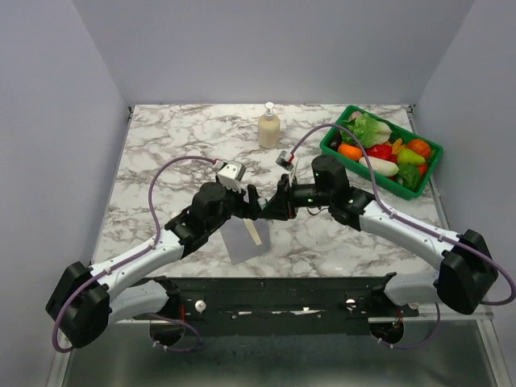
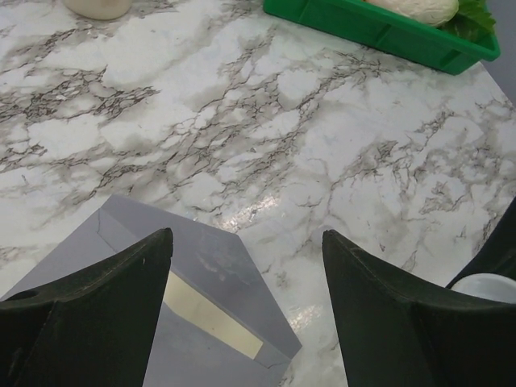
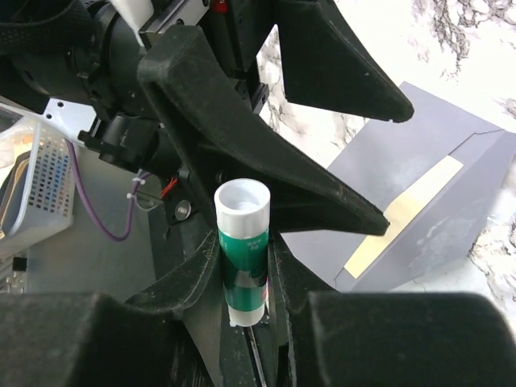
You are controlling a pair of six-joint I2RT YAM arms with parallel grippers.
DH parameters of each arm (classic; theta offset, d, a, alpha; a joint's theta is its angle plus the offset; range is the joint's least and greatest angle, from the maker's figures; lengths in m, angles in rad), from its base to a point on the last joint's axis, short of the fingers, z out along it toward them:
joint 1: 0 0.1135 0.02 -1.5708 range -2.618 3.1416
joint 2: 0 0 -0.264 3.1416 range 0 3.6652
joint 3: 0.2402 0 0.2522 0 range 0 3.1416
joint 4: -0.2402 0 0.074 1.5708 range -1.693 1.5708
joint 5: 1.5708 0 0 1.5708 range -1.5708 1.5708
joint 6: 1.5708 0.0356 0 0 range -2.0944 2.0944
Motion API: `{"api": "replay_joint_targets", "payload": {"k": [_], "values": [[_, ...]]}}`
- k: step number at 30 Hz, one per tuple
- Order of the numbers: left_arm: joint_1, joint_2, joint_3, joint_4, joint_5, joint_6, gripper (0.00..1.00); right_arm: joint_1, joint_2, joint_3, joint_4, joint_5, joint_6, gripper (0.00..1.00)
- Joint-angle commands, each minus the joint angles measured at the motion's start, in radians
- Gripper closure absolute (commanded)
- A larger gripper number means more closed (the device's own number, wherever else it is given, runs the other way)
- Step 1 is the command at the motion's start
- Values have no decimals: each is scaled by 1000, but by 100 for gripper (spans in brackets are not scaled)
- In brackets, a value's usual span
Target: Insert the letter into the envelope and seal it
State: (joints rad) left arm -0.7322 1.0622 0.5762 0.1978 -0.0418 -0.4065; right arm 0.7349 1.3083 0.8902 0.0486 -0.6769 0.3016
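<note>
only a narrow cream strip of the letter point(image 2: 211, 319) shows. the rest is hidden inside the envelope point(image 2: 205, 262), and the near part of the envelope is cut off by the frame and covered by dark fingers point(image 2: 105, 310). the flap looks folded open and lies flat on the table point(image 2: 322, 121). the left gripper point(image 2: 246, 238) hangs above the far side of the envelope, its 2 fingers spread wide with nothing between them. the right gripper point(image 3: 242, 282) is just beyond the far side of the envelope, close to the left one, and pinches an upright glue stick point(image 3: 242, 230). its own fingertips are blurred. the envelope lies near the near edge of the table. it is well apart from the bottle point(image 1: 268, 129) beyond it and from the green basket point(image 2: 379, 28) far to its right.
</note>
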Motion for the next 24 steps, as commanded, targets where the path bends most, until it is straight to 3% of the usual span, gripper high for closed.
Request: {"api": "replay_joint_targets", "payload": {"k": [1, 24], "values": [[5, 8, 54, -20, 42, 47, 18, 12, 31, 50, -33, -42, -13, 99], [-67, 110, 208, -95, 131, 170, 23, 52, 157, 167, -127, -93, -36, 99]]}}
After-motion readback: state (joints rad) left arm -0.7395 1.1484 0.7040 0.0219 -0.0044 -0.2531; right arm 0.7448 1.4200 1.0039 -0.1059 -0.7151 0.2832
